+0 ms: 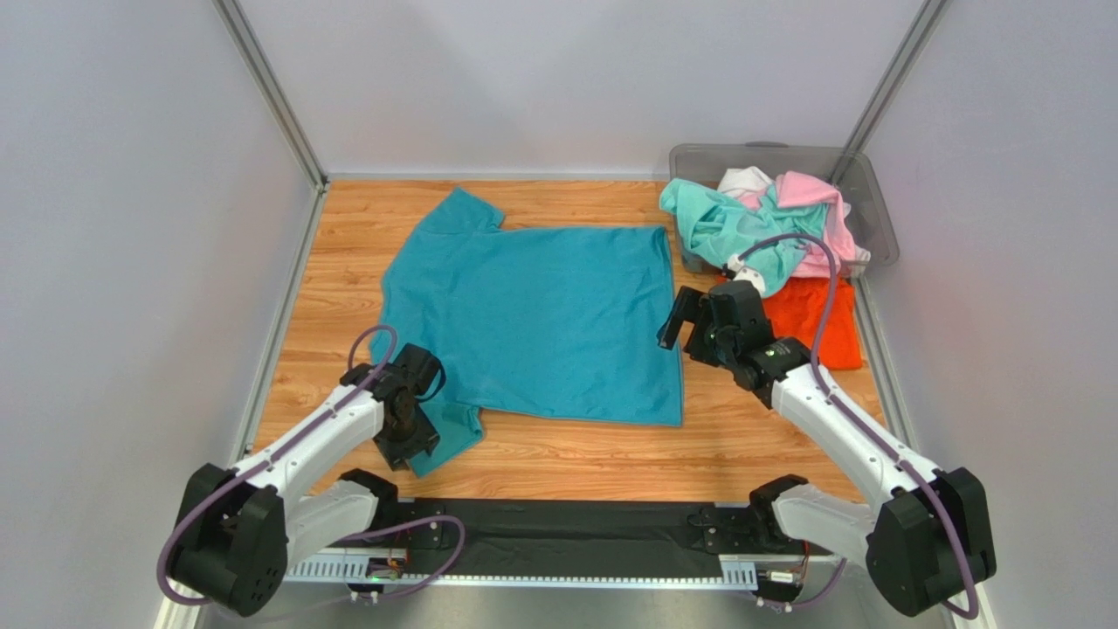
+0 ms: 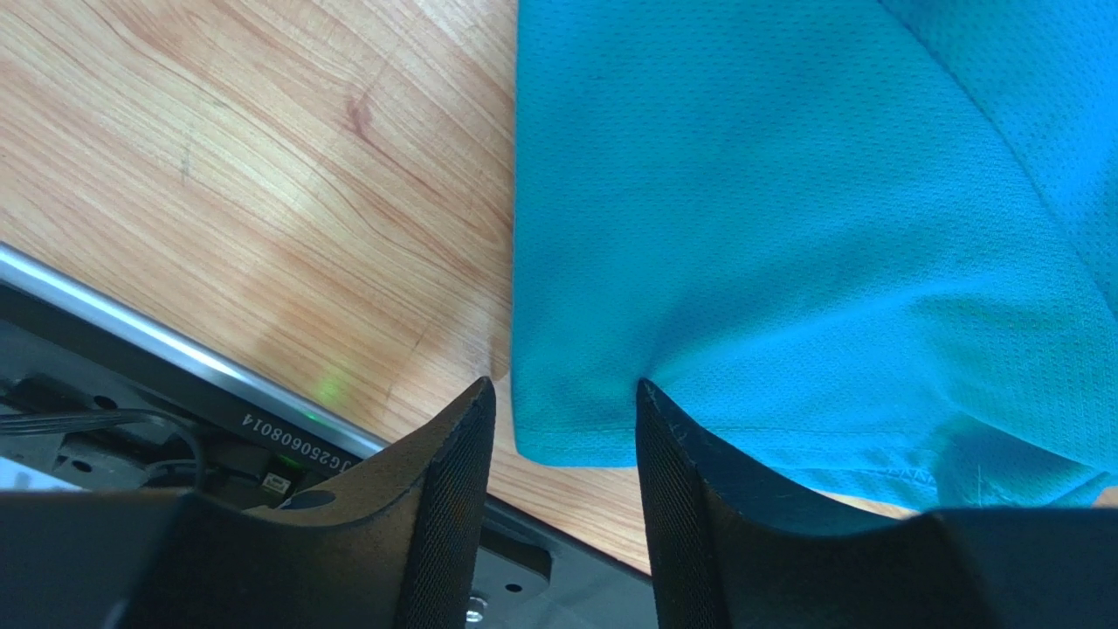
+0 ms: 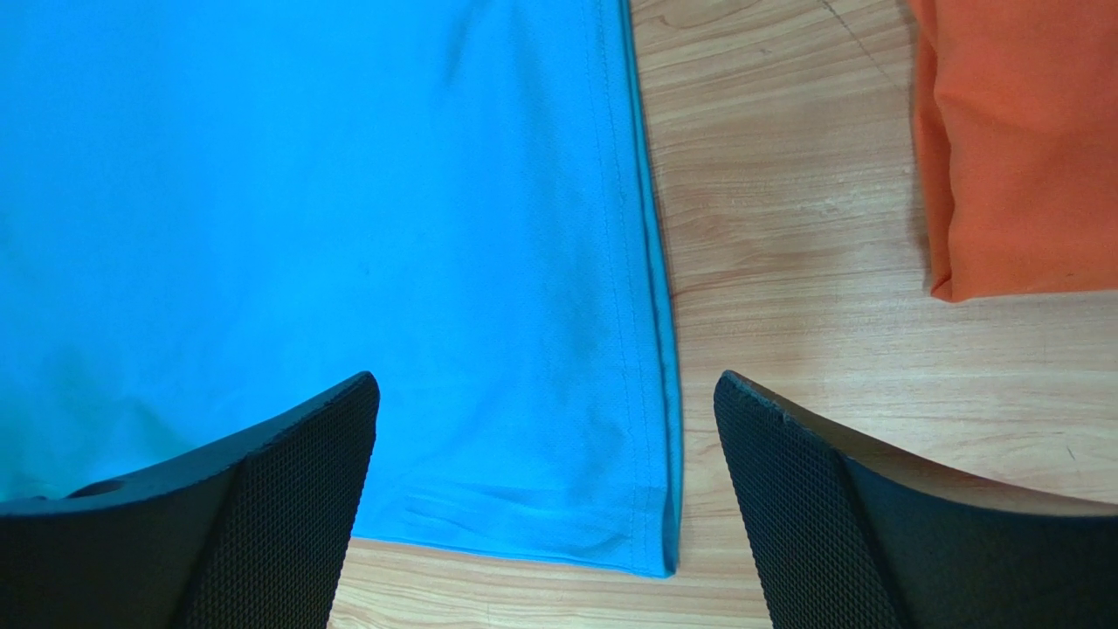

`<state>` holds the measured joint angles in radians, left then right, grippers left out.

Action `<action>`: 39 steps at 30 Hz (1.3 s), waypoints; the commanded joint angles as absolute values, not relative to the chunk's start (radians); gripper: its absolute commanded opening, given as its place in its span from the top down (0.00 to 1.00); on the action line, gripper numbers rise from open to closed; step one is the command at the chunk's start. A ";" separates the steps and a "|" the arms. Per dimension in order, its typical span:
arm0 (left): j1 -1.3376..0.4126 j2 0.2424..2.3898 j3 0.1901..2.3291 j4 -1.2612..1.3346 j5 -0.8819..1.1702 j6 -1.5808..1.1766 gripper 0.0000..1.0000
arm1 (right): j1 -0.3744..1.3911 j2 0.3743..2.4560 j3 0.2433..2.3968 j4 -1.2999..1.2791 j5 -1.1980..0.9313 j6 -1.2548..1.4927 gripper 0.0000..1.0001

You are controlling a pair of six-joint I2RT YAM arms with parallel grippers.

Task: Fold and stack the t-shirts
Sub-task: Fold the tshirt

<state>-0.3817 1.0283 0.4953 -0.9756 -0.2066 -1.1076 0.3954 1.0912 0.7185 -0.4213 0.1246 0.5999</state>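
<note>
A teal-blue t-shirt (image 1: pixel 538 315) lies spread flat on the wooden table. My left gripper (image 1: pixel 410 439) is down at its near-left sleeve (image 2: pixel 787 197). The jaws stand partly apart with the sleeve's corner between the fingertips (image 2: pixel 459 433); the right finger touches the cloth. My right gripper (image 1: pixel 676 321) hangs wide open over the shirt's right hem edge (image 3: pixel 630 511), gripping nothing. A folded orange t-shirt (image 1: pixel 820 325) lies to the right of it. Mint-green (image 1: pixel 728 229), pink (image 1: pixel 820 210) and white (image 1: pixel 745 180) t-shirts are heaped at the back right.
A grey translucent bin (image 1: pixel 873 210) at the back right corner holds the heap of shirts. A metal rail (image 2: pixel 131 354) and a black strip (image 1: pixel 564 531) run along the table's near edge. Grey walls close in the left, back and right sides.
</note>
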 commanded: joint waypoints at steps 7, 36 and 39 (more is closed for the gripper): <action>-0.436 1.121 0.575 -0.974 -0.267 -1.135 0.49 | 0.364 1.042 0.713 -0.422 0.120 0.575 0.00; -0.514 1.112 0.567 -0.969 -0.259 -1.347 0.43 | 0.330 0.959 0.680 -0.442 0.089 0.561 0.00; -0.514 1.178 0.586 -0.950 -0.250 -1.338 0.42 | 0.325 0.948 0.678 -0.443 0.089 0.557 0.00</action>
<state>-0.5091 1.1290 0.5495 -0.9691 -0.2489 -1.3098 0.3351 0.9771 0.6834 -0.4515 0.0948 0.5766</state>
